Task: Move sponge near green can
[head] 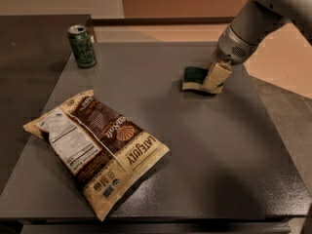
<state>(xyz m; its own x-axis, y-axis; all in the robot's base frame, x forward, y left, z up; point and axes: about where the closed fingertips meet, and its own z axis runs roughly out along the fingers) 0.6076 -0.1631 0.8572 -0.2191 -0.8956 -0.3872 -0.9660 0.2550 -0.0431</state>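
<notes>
One desk [209,179] fills most of the view: a flat, dark grey, square-cornered top with a faintly speckled, matte surface. A second dark surface [29,62] of the same tone lies along its left side.

One robot arm [258,18] enters from the upper right. It is a smooth, pale grey, rounded tube, ending in a cylindrical wrist with a finely perforated patch.

One snack bag [97,145] lies flat on the left half of the desk, set diagonally. It is a glossy, crinkled pouch, brown in the middle with cream edges. It has a white nutrition panel at its upper left end and printed lettering toward its lower right.

One green can [83,47] stands upright at the far left corner of the desk, well apart from the bag. It is a small dark green metal cylinder with pale markings and a shiny silver top.

One end effector [216,78] hangs below the wrist at the far right part of the desk. It is cream-coloured and blocky, and its tip is down at the right end of the sponge, covering that end. Whether it is gripping the sponge or merely around it cannot be told.

One sponge [194,77] lies under that tip, a small rectangular block with a dark green scrub top over pale yellow foam. It is on the right side of the desk, far across from the green can.
</notes>
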